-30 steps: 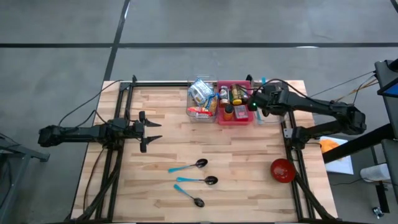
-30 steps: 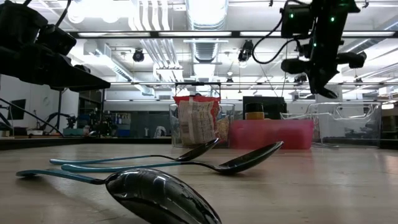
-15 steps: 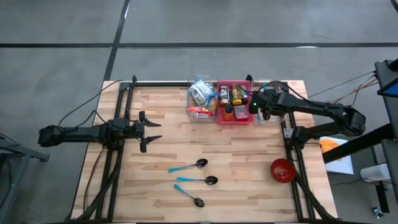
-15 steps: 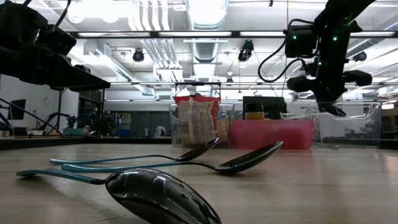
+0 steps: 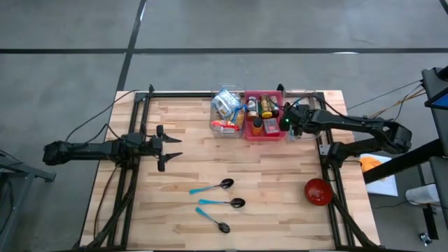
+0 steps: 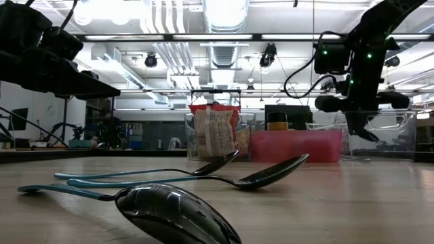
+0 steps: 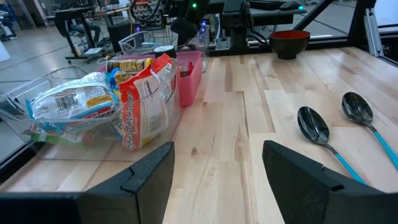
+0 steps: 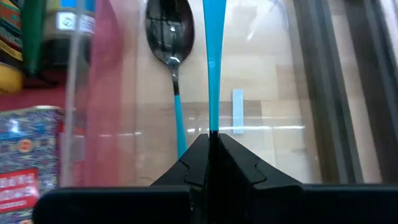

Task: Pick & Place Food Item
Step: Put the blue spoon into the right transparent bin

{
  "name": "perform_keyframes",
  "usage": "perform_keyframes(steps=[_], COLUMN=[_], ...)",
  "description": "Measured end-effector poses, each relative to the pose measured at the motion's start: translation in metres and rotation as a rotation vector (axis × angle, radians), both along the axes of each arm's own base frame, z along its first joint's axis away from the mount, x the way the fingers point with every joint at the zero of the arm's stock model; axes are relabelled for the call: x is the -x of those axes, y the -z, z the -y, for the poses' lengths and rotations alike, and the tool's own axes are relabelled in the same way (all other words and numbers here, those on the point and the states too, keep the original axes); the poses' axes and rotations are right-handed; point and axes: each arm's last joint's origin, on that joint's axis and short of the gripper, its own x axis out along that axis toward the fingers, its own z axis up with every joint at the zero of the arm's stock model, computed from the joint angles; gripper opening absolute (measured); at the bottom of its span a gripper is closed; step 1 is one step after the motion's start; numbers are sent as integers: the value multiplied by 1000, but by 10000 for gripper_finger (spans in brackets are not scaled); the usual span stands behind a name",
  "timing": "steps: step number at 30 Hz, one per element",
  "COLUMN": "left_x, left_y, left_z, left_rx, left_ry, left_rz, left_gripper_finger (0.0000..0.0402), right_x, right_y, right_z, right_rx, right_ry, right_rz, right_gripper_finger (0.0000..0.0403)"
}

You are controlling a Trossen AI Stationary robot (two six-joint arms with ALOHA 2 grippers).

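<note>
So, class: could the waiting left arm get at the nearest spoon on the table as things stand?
Probably yes. The left gripper is open and empty, and bare table lies between it and the nearest spoon. The right gripper is busy at the clear bin, shut on a blue-handled spoon.

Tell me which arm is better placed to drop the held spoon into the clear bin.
Right. The right gripper is shut on the spoon by its blue handle, directly over the clear bin, where another spoon already lies. The left gripper is open and empty, far across the table.
</note>
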Motion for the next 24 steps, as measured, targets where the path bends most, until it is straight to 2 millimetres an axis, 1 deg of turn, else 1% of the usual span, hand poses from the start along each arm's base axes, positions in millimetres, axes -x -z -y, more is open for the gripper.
perform_keyframes(steps=[9, 15, 24], left_x=[0, 0, 0], left_y=[0, 0, 0], left_z=[0, 0, 0], left_rx=[3, 3, 2], left_ry=[-1, -1, -1], left_rz=[0, 0, 0], left_gripper_finger=[244, 244, 244], right_x=[9, 11, 11], right_y=[19, 25, 26], right_z=[4, 4, 4], right_rx=[-45, -43, -38], right_ry=[12, 2, 2], right_rz=[32, 43, 39], right_gripper_finger=[22, 28, 97])
